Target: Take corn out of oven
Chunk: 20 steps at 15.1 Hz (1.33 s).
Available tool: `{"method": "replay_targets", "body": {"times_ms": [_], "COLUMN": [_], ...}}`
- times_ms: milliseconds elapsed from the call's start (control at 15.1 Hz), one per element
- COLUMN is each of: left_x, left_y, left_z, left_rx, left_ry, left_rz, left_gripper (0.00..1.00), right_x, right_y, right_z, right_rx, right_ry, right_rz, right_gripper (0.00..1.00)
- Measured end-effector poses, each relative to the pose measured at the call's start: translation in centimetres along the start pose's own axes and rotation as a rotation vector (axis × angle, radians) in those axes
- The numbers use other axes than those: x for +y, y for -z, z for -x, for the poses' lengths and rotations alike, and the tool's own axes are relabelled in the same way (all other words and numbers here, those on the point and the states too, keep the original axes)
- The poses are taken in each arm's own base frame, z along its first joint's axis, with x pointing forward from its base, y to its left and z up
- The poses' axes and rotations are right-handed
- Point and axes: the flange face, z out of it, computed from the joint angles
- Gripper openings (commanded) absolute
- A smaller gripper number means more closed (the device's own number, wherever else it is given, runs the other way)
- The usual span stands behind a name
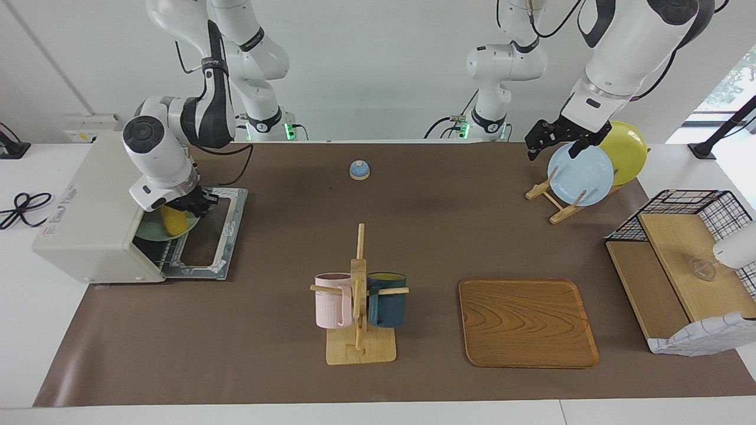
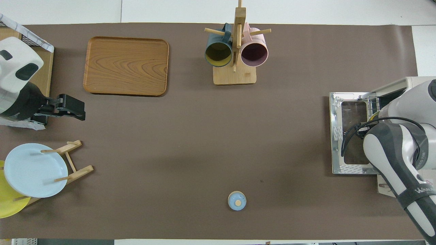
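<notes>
The cream-white oven point(image 1: 88, 212) stands at the right arm's end of the table. Its door point(image 1: 207, 233) is dropped open flat on the table. The yellow corn point(image 1: 173, 220) lies on a green plate point(image 1: 155, 230) on the rack in the oven's mouth. My right gripper point(image 1: 195, 205) is low at the mouth, right over the corn's end and close against it. In the overhead view the right arm point(image 2: 395, 149) covers the corn and the gripper, and only the oven's door point(image 2: 354, 136) and parts of its body show. My left gripper point(image 1: 552, 141) waits in the air over the plate rack.
A wooden rack point(image 1: 558, 200) holds a blue plate point(image 1: 582, 174) and a yellow plate point(image 1: 629, 150) at the left arm's end. A mug tree point(image 1: 359, 295), a wooden tray point(image 1: 527, 321), a small blue bell point(image 1: 359, 170) and a wire basket point(image 1: 685, 260) also stand on the table.
</notes>
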Motion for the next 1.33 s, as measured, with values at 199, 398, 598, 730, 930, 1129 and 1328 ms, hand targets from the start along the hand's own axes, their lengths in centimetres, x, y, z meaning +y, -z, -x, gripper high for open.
{"method": "replay_targets", "body": {"times_ms": [199, 398, 598, 730, 930, 1129, 1328], "left_x": [0.0, 0.0, 0.0, 0.0, 0.0, 0.0, 0.0], "left_y": [0.0, 0.0, 0.0, 0.0, 0.0, 0.0, 0.0], "left_z": [0.0, 0.0, 0.0, 0.0, 0.0, 0.0, 0.0], "left_rx": [0.000, 0.000, 0.000, 0.000, 0.000, 0.000, 0.000], "left_ry": [0.000, 0.000, 0.000, 0.000, 0.000, 0.000, 0.000], "left_rz": [0.000, 0.000, 0.000, 0.000, 0.000, 0.000, 0.000], "left_gripper": [1.00, 1.00, 1.00, 1.00, 1.00, 1.00, 1.00], "right_x": [-0.8, -5.6, -14.2, -20.2, -28.2, -36.8, -44.7], "right_y": [0.7, 2.8, 6.6, 7.9, 8.0, 7.5, 4.3], "right_z": [0.0, -0.6, -0.7, -0.4, 0.5, 0.6, 1.1], "right_rx": [0.013, 0.019, 0.033, 0.054, 0.070, 0.063, 0.069], "right_ry": [0.034, 0.093, 0.077, 0.041, -0.032, -0.143, -0.211], "right_rz": [0.005, 0.024, 0.054, 0.066, 0.073, 0.063, 0.064], "right_gripper": [0.00, 0.00, 0.00, 0.00, 0.00, 0.00, 0.00]}}
